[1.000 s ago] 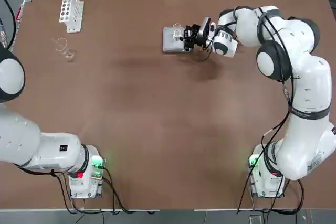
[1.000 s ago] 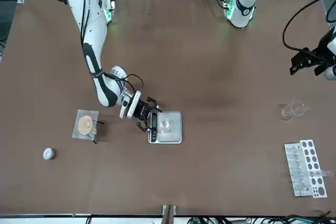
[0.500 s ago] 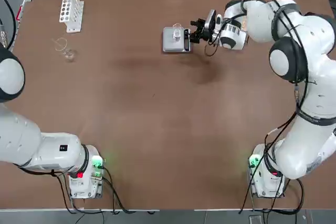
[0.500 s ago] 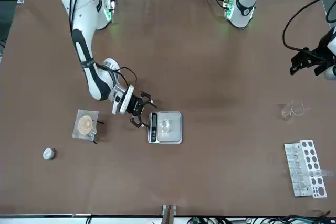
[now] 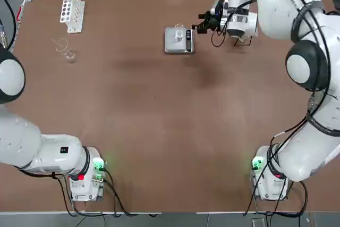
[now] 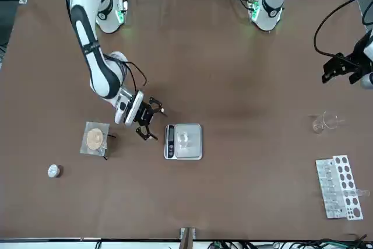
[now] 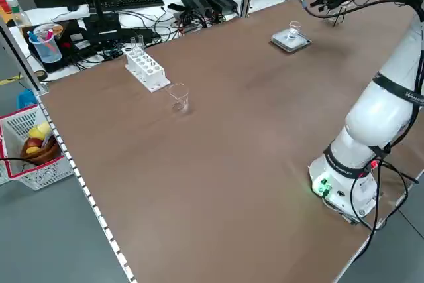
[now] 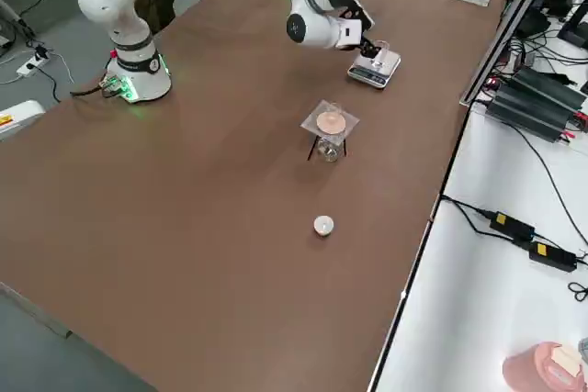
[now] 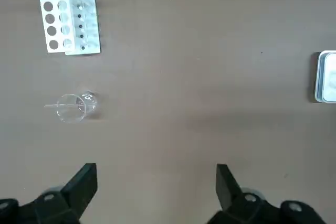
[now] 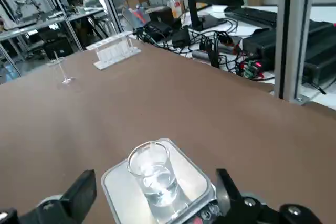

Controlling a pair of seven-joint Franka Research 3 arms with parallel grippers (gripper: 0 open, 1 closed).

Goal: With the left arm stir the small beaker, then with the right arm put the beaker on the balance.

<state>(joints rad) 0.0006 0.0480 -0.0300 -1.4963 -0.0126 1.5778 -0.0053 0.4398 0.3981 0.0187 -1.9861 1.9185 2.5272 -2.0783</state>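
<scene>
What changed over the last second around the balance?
The right end effector, open and empty, pulled back from the balance toward the clear stand. The small beaker stayed on the plate. The left end effector, the spouted beaker and the tube rack did not move.

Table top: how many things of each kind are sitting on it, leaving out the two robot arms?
Glass beakers: 2, the small beaker on the balance and a larger beaker
Balance: 1
Stirring rod in the larger beaker: 1
Test-tube rack: 1
Clear stand with tan disc: 1
Small round white object: 1
Glass burner under the clear stand: 1
Total: 8
</scene>
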